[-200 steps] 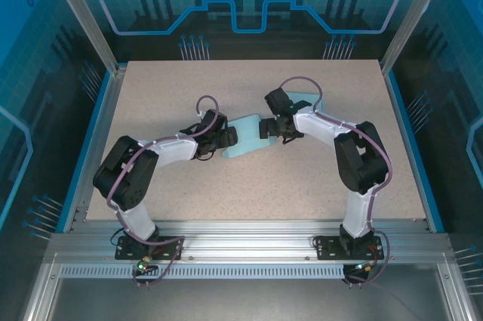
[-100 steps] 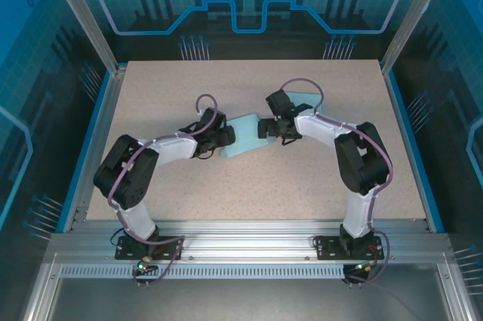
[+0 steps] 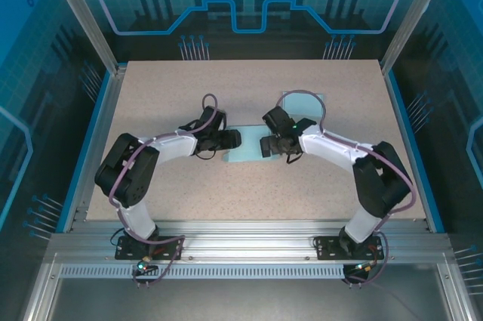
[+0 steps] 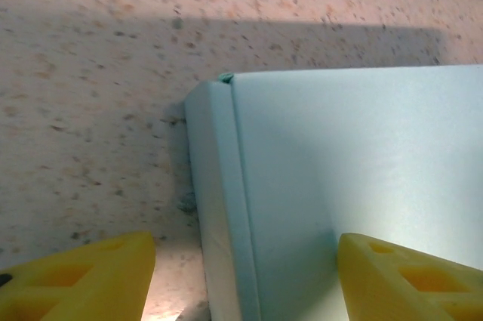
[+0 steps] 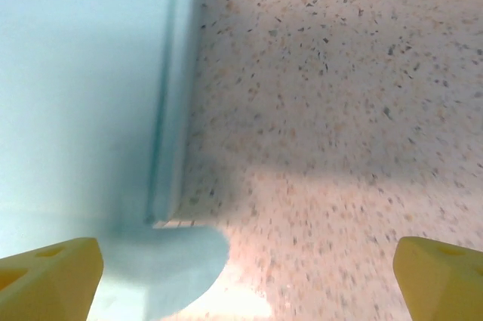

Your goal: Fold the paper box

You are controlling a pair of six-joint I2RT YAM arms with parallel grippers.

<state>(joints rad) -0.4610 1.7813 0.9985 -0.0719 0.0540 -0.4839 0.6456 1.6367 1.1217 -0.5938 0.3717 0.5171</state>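
Top view: the paper box lies flat mid-surface between the left claw and the right claw; uneven pushes could skew it.

Left wrist: jaws apart astride the folded edge, a crease indistinct from above; closing might crush it.

Right wrist: jaws wide apart; the rounded flap could snag.
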